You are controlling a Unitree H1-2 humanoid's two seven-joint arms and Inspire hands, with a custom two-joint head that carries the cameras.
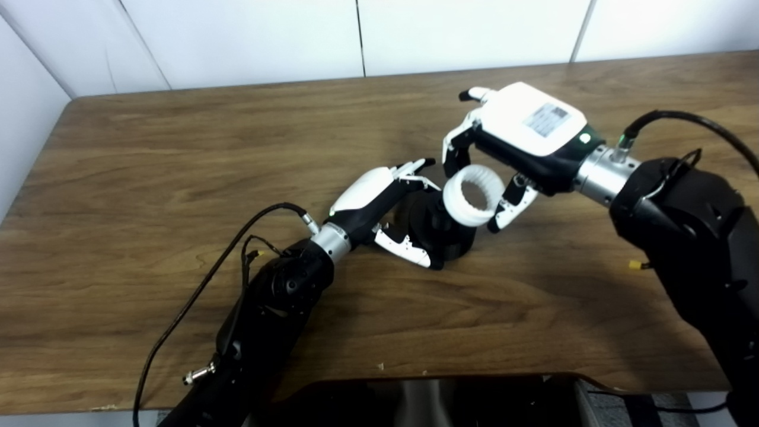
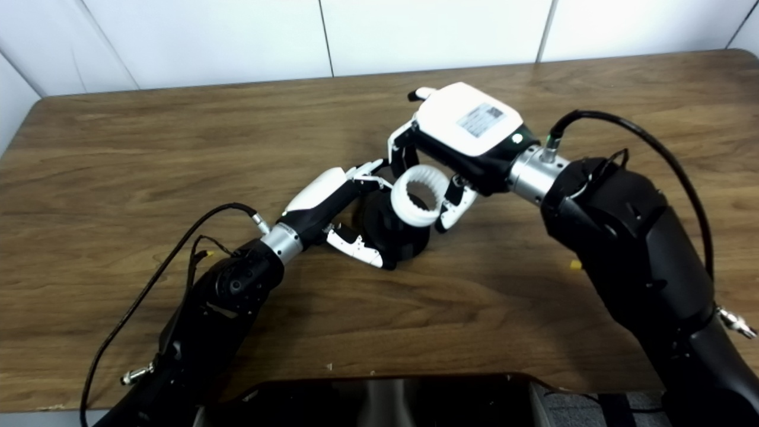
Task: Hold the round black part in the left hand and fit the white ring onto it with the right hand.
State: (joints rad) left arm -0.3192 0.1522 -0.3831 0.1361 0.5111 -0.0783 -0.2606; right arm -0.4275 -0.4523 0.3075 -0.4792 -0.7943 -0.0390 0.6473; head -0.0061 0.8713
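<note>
Table (image 1: 178, 178): wood-grain top, brown, smooth w/ slight sheen. White ring (image 1: 472, 195): matt plastic look, ribbed inside. Round black part (image 1: 439, 228): matt black, prob. plastic. Left hand (image 1: 379, 207) & right hand (image 1: 522, 136): glossy white plastic shells over black, brushed metal wrist collars. Wall (image 1: 249, 35) at far side: smooth white panels.

Even overhead light, soft shadows under both arms on the table (image 1: 178, 154), edges perhaps slightly blurred

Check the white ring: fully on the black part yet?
Not yet. The white ring, held by the right hand, is still tilted above the black part in the left hand.
</note>
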